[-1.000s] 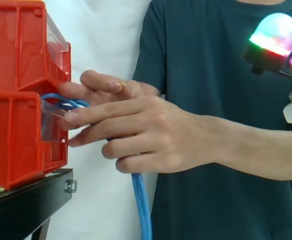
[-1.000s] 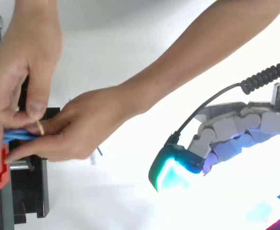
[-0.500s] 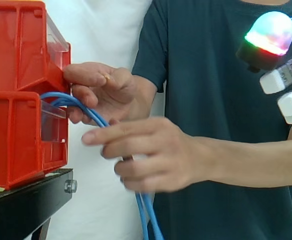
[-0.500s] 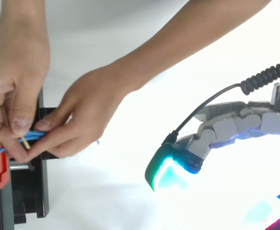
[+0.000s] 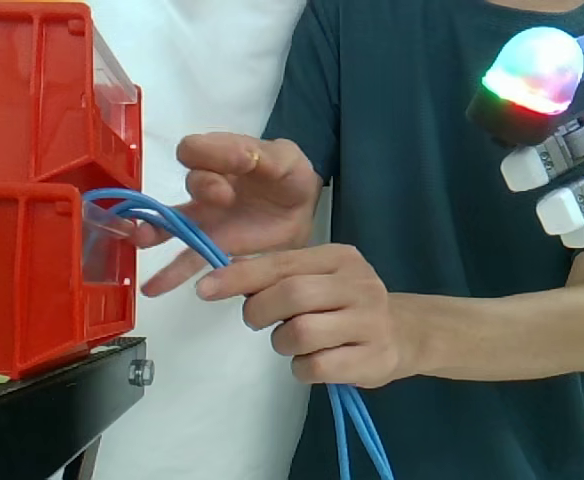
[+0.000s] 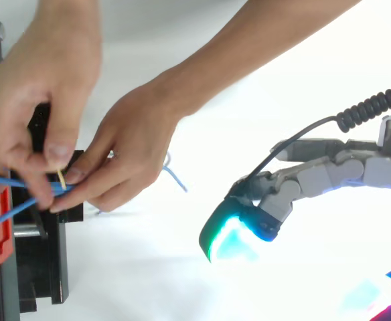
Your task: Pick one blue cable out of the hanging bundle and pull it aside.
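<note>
Person's hands (image 5: 317,315) have drawn the blue cables (image 5: 177,225) further from the red bin (image 5: 32,280); robot hand (image 6: 369,170) hangs well apart, fingers (image 6: 296,182) relaxed, holding nothing

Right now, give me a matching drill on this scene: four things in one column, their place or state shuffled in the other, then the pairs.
Things:
1. blue cables
2. hand
3. red bins
4. black stand

Place or state:
A. under the bins, lower left in the side view
B. gripped by a person's hands
C. at the right, apart from the cables, holding nothing
D. stacked at the left, cables leading out of the lower one

Pairs: 1-B, 2-C, 3-D, 4-A
</note>
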Controlling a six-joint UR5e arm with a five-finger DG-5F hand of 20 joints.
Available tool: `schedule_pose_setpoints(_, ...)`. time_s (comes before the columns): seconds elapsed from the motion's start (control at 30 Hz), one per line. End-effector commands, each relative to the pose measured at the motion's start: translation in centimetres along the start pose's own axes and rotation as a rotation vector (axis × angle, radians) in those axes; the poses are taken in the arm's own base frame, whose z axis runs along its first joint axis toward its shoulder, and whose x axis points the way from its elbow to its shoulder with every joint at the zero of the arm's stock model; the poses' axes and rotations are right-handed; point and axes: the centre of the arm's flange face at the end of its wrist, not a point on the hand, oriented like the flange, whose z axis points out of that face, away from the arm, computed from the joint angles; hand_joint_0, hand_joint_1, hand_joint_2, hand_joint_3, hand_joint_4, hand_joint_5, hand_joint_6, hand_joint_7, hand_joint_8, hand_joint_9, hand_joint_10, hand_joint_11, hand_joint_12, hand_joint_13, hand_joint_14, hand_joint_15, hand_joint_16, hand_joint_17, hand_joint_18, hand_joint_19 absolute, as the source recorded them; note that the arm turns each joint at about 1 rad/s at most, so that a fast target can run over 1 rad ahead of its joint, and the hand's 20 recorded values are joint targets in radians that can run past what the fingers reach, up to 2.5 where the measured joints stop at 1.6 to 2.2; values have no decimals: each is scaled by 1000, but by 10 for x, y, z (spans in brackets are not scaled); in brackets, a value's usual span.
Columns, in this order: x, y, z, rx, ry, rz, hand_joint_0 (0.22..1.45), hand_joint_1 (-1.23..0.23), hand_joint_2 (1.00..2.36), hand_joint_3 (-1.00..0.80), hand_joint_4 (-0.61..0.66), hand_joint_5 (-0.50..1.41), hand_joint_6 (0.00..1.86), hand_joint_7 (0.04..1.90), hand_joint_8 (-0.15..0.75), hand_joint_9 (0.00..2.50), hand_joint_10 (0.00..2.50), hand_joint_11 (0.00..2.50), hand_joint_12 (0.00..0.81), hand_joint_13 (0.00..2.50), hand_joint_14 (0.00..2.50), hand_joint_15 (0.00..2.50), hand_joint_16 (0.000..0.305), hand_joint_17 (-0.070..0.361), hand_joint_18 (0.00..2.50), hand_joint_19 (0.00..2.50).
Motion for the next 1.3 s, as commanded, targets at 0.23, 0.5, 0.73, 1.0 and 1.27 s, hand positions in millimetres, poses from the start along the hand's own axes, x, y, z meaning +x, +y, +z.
schedule_pose_setpoints(0.23, 0, 0, 0, 0, 0, 0, 502, -588, 1005, -431, 63, -241, 501, 667, 232, 602, 0, 0, 163, 277, 0, 0, 12, 26, 9, 0)
schedule_pose_setpoints(0.5, 0, -1, 0, 1, 0, 0, 504, -585, 1005, -433, 73, -234, 502, 712, 218, 640, 1, 72, 165, 293, 0, 0, 11, 25, 11, 0)
schedule_pose_setpoints(0.73, 0, 0, -1, 0, 0, 0, 502, -587, 1006, -434, 38, -243, 501, 634, 174, 375, 0, 0, 196, 307, 0, 0, 16, 36, 46, 64)
schedule_pose_setpoints(1.0, 0, 0, 0, 0, 0, 0, 500, -587, 1005, -434, -11, -263, 500, 554, 131, 114, 0, 0, 199, 271, 0, 0, 18, 42, 34, 81)
schedule_pose_setpoints(1.27, 0, 0, 0, 0, 0, 0, 499, -585, 1006, -433, 32, -255, 501, 686, 196, 501, 4, 166, 228, 327, 0, 22, 20, 45, 56, 126)
